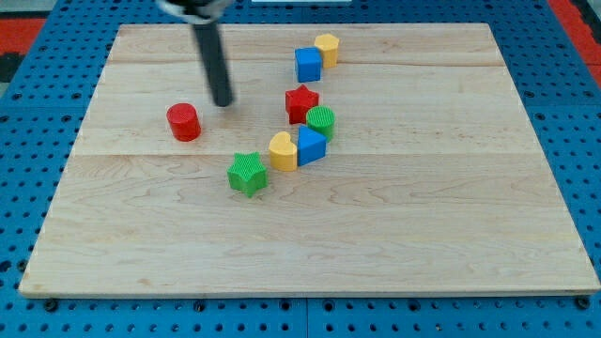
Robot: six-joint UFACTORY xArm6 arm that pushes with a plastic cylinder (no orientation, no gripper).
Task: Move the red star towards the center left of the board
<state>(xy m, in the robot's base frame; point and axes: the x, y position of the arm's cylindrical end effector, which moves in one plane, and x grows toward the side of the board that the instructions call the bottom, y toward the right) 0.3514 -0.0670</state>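
Observation:
The red star (301,101) lies on the wooden board (423,188) a little above the middle, touching a green cylinder (321,120) at its lower right. My tip (223,100) rests on the board to the star's left, with a clear gap between them. A red cylinder (184,122) stands just to the lower left of my tip.
A blue cube (308,64) and a yellow block (327,48) sit above the star. Below it lie a blue block (311,146), a yellow heart (283,150) and a green star (247,173). Blue pegboard surrounds the board.

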